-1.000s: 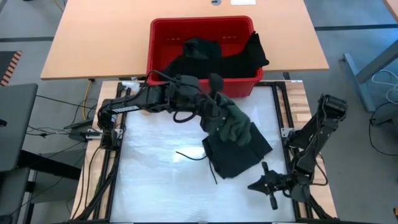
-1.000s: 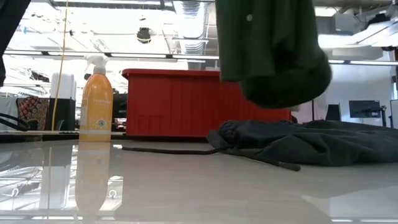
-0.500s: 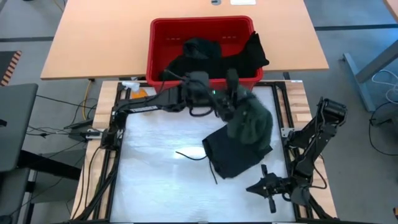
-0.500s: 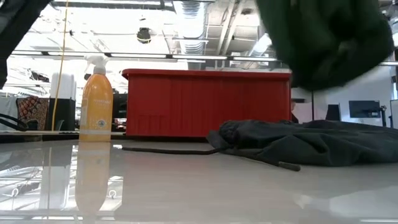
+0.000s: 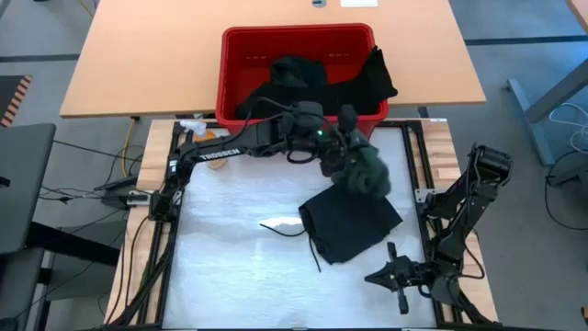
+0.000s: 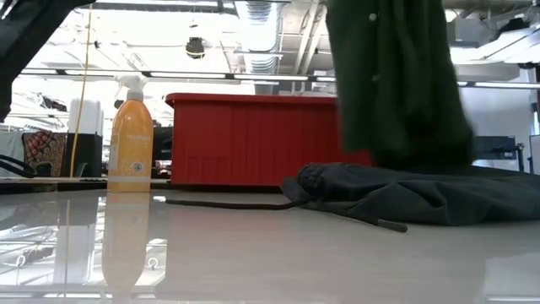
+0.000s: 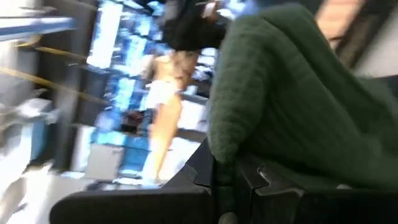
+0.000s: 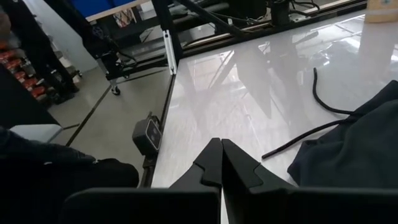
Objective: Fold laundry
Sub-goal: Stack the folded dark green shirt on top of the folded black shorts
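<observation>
The left gripper (image 5: 347,158) was clamped tight on the green shirt (image 5: 364,170), holding it bunched in the air just in front of the red basket (image 5: 298,44). Below it, the black drawstring piece (image 5: 349,223) lay flat on the white table (image 5: 220,267), its cord (image 5: 281,228) trailing off to one side. More dark laundry (image 5: 296,75) sat in the basket. Over by the table's near right corner, the right gripper (image 5: 390,273) waited, fingers pressed together and empty

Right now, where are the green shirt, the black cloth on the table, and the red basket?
green shirt (image 5: 366,170), high view, on its bunched hanging body
black cloth (image 5: 349,225), high view, on its flat middle
red basket (image 5: 241,55), high view, on its left rim
</observation>
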Motion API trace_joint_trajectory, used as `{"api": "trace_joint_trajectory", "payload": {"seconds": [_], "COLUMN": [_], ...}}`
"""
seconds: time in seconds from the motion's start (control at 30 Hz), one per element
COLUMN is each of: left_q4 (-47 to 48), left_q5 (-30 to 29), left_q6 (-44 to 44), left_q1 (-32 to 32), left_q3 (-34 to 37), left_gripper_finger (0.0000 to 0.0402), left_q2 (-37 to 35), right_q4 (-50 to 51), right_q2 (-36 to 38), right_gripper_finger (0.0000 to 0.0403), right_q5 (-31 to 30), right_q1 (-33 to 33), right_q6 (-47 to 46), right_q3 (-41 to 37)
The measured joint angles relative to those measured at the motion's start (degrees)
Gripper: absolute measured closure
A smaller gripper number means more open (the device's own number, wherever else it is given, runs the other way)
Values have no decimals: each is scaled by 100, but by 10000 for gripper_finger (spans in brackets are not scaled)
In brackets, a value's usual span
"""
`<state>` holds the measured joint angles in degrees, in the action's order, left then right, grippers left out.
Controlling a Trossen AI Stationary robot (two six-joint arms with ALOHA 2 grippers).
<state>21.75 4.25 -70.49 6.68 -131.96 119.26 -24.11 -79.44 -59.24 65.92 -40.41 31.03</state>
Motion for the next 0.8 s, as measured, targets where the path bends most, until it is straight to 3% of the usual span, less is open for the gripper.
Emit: {"api": "trace_joint_trajectory", "payload": {"seconds": [0.17,0.37,0.57,0.67,0.8], "left_q4": [190,-247,-216,-143,-700], "left_q5": [401,217,69,264,458], "left_q6": [-184,-968,-926,-899,-910], "left_q1": [-336,-660,-428,-280,-192], "left_q3": [-2,-4,-4,-4,-12], "left_gripper_finger": [400,400,400,400,400], "left_q2": [-83,-109,-123,-105,120], "right_q4": [27,151,246,292,315], "right_q2": [0,0,0,0,0], "right_gripper_finger": [381,381,381,381,381], "right_q5": [0,0,0,0,-3], "right_q1": [-1,-1,-1,-1,-3], "right_q6": [40,38,38,38,38], "right_q3": [0,-2,-2,-2,-2]}}
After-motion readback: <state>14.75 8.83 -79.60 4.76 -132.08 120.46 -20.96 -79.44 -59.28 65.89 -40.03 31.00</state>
